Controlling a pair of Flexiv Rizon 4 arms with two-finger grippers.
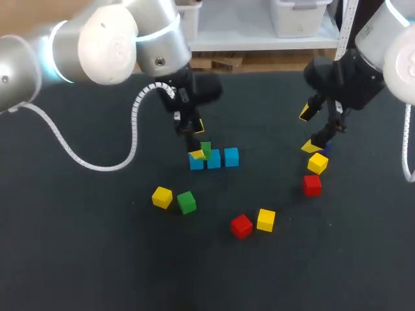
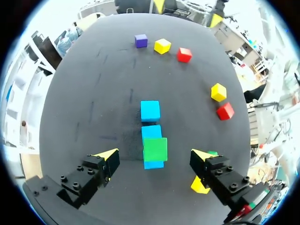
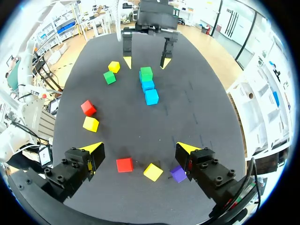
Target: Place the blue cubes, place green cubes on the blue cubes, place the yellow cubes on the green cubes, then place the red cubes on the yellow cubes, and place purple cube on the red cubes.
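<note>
Three blue cubes (image 2: 150,110) lie in a row (image 1: 231,157) at mid table. A green cube (image 2: 154,149) rests on top, straddling the two blue cubes nearest my left arm (image 1: 205,150). My left gripper (image 2: 154,155) hangs over it (image 1: 196,139), open, with its fingers clear of the green cube on both sides. My right gripper (image 3: 139,150) stands open and empty (image 1: 308,129) over a purple cube (image 3: 178,174), a yellow cube (image 3: 153,172) and a red cube (image 3: 124,164). In the head view the purple cube (image 1: 325,148) is mostly hidden behind that gripper.
Loose on the dark table (image 1: 78,246) nearer the front: a yellow cube (image 1: 162,197), a second green cube (image 1: 186,202), a red cube (image 1: 241,226) and another yellow cube (image 1: 265,219). By my right gripper lie a yellow cube (image 1: 318,163) and a red cube (image 1: 312,184).
</note>
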